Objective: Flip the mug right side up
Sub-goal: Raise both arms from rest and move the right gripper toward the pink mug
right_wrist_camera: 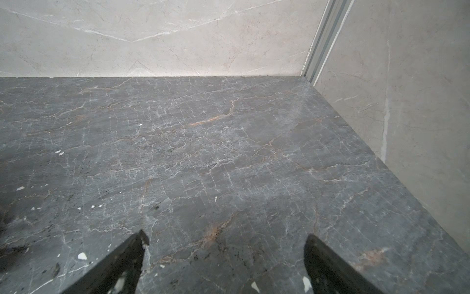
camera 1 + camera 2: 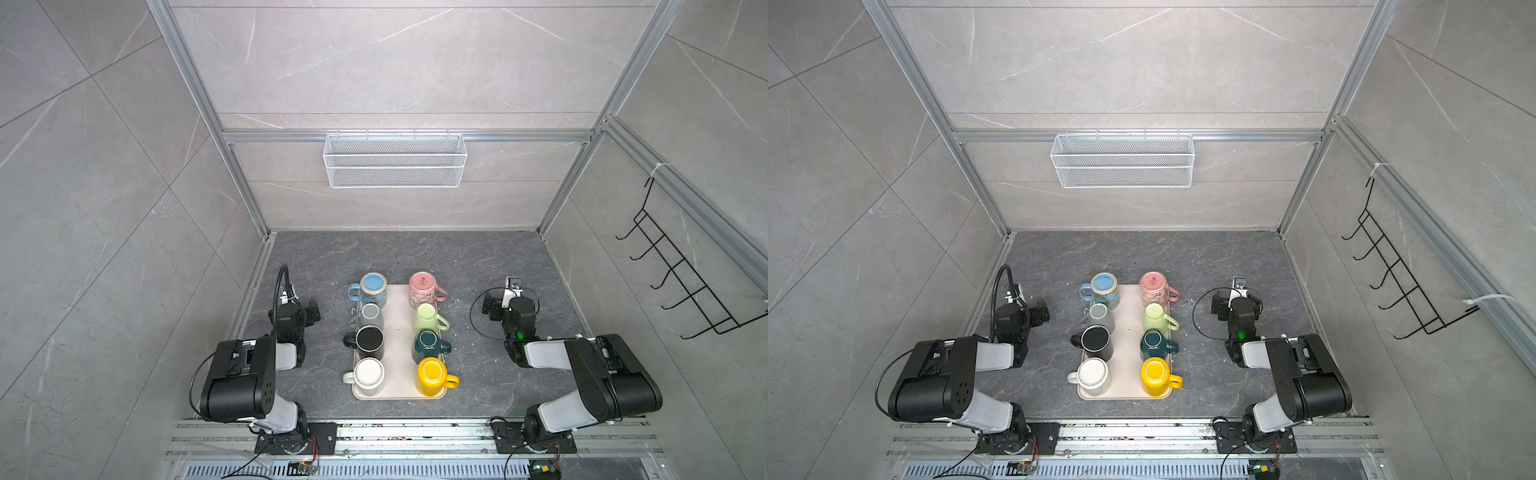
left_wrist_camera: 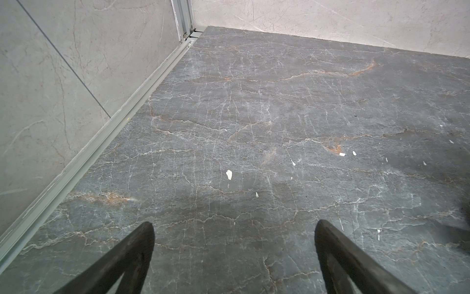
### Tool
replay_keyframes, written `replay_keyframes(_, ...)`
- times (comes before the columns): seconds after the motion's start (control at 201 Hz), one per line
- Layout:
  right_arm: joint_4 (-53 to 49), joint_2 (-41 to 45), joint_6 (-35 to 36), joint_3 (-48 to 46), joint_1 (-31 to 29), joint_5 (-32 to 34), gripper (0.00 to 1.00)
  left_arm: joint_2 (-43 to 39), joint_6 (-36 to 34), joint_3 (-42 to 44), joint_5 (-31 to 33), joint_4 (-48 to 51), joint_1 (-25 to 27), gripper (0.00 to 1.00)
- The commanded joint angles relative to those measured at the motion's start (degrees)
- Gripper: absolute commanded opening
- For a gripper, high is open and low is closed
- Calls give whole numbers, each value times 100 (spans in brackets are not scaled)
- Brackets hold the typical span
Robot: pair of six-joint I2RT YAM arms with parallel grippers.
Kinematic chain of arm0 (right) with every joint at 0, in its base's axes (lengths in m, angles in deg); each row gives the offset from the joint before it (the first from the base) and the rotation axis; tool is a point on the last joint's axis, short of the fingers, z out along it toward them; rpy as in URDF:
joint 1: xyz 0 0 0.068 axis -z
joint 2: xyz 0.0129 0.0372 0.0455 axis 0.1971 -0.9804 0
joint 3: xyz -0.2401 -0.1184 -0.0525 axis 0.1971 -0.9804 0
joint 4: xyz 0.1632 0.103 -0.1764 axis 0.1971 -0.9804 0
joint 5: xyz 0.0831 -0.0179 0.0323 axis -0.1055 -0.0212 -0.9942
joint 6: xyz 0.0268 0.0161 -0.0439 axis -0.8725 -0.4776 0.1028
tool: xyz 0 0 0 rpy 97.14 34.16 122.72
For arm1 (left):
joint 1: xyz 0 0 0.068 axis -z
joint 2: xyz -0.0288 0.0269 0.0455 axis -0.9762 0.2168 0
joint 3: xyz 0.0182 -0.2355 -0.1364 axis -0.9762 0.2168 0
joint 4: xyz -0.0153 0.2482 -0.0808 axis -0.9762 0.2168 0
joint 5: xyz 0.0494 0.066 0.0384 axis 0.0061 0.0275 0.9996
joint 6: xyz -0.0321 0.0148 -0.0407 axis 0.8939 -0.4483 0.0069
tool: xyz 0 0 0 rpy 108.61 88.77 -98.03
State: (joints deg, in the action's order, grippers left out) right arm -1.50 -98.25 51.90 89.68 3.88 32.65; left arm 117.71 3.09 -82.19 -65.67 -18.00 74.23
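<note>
Mugs (image 2: 432, 376) in two rows on tray (image 2: 399, 332)

Light: bright, even, from overhead, flat across the dark grey veined stone tabletop (image 2: 457, 266).
Shadows: soft, dim patches ahead of my black fingertips (image 3: 142, 241).
Focus: those fingertips slightly soft; stone veins crisp.
Edges: wide lens splays the pale marbled wall panels (image 2: 83, 208) outward.

This is a robotics lab cell dressed up as a kitchen corner: a bare aluminium frame (image 2: 274, 136) holds stone-print walls (image 2: 395, 62) around a dark marble-look table (image 2: 478, 257). A left arm (image 2: 241, 374) and a right arm (image 2: 602, 374) are bolted to a slotted rail (image 2: 415, 432) at the front, with loose cables showing. The homely bits are a wire basket (image 2: 395, 166) and a hook rack (image 2: 683, 261) on the walls, and mugs (image 2: 432, 374) on a tray (image 2: 399, 332).
</note>
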Motion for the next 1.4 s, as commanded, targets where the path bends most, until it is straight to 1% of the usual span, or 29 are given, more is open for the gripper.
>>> replay_keyframes(0.0, 160, 3, -48, -48, 1, 85, 99, -98, 21, -57, 36, -181, -4, 100)
replay_keyframes(0.782, 155, 3, -47, -48, 1, 87, 99, -98, 3, -69, 38, -166, 5, 100)
replay_keyframes(0.817, 161, 3, -40, -48, 0, 84, 99, -119, -92, -83, -164, -145, 5, 100)
replay_keyframes(0.867, 181, 21, -38, -65, -8, 75, 99, -242, -177, -237, -396, 261, 3, 100)
replay_keyframes(0.916, 241, 33, -9, -46, -15, 94, 99, -414, -121, -391, -317, 654, 3, 100)
replay_keyframes(0.961, -222, 175, -19, 50, -21, 43, 99, -568, -85, -474, -206, 937, 4, 100)
replay_keyframes(1.026, -205, 189, 63, 78, -49, -16, 99, -825, -120, -444, -202, 1070, 8, 100)
replay_keyframes(1.125, -82, 285, 143, 14, -118, 74, 99, -1498, -96, -324, -53, 1318, 39, 100)
replay_keyframes(1.14, -149, 351, 145, 45, -161, 221, 99, -1644, -94, -306, -22, 1336, 42, 100)
replay_keyframes(1.165, -553, 536, 141, 155, -229, 426, 99, -1851, -92, -288, 44, 1368, 56, 100)
replay_keyframes(1.24, -1845, 1145, 82, 620, -268, 611, 99, -2569, 48, -403, 245, 1696, 94, 97)
replay_keyframes(1.285, -2226, 1425, 40, 853, -301, 752, 99, -2927, 255, -543, 311, 2002, 106, 97)
replay_keyframes(1.33, -2598, 1707, 8, 1082, -333, 752, 99, -3210, 513, -690, 310, 2255, 114, 97)
replay_keyframes(1.394, -3570, 2008, -265, 1606, -395, 791, 99, -3538, 934, -900, 269, 2689, 122, 96)
